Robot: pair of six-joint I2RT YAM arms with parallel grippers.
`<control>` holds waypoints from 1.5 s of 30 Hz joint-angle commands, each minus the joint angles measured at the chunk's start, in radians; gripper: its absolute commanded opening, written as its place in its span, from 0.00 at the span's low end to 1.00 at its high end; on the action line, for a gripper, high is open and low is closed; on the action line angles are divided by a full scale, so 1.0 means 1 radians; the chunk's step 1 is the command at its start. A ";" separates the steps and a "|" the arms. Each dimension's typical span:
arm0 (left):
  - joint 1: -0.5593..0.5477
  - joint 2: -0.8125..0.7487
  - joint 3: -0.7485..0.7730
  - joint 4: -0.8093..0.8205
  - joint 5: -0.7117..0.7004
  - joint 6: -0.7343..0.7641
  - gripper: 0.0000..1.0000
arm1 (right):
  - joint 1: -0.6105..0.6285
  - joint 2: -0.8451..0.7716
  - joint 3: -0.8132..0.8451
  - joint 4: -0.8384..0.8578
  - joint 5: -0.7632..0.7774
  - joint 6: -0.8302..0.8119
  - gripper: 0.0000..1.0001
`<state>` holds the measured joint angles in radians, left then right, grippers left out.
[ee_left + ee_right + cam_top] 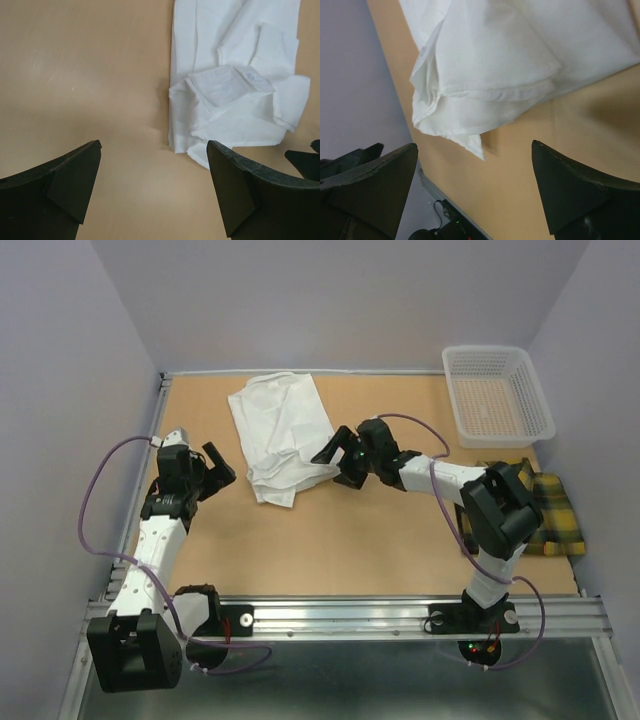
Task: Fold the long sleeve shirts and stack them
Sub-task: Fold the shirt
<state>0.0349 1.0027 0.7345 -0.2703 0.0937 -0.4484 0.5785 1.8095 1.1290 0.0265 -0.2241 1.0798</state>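
Observation:
The white long sleeve shirt (278,435) lies partly folded and rumpled at the back centre-left of the table. It shows in the left wrist view (235,85) with a pocket on top, and in the right wrist view (495,60) as layered hems. The yellow-and-dark plaid shirt (555,515) lies at the right edge, partly hidden by the right arm. My left gripper (222,465) is open and empty, just left of the white shirt (154,145). My right gripper (335,462) is open and empty at the shirt's right lower edge (474,145).
A white mesh basket (497,390) stands at the back right corner. A metal rail (350,615) runs along the near table edge. Purple walls enclose the table on three sides. The left arm's dark body (350,160) shows at the right wrist view's lower left.

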 commanded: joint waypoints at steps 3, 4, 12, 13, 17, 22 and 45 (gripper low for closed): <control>0.005 -0.079 -0.089 0.121 -0.028 0.071 0.99 | 0.043 0.004 -0.041 0.262 0.114 0.169 1.00; 0.005 -0.075 -0.083 0.128 -0.031 0.071 0.99 | 0.044 0.031 -0.029 0.273 0.108 0.189 0.99; 0.005 -0.018 -0.069 0.143 0.008 0.073 0.99 | 0.063 0.123 0.043 0.297 0.115 0.229 0.99; 0.003 -0.018 -0.069 0.143 0.005 0.073 0.99 | 0.064 0.126 0.048 0.290 0.127 0.229 0.99; 0.003 -0.019 -0.069 0.144 0.009 0.070 0.99 | 0.070 0.134 0.061 0.285 0.150 0.236 0.99; 0.003 -0.018 -0.069 0.148 0.017 0.070 0.99 | 0.073 0.148 0.087 0.285 0.158 0.236 0.99; 0.000 -0.022 -0.070 0.152 0.017 0.071 0.99 | 0.073 0.152 0.176 0.188 0.175 0.246 0.94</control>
<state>0.0345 0.9947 0.6548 -0.1535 0.1047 -0.3969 0.6430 2.0068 1.2884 0.2157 -0.0845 1.3174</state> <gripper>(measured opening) 0.986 0.947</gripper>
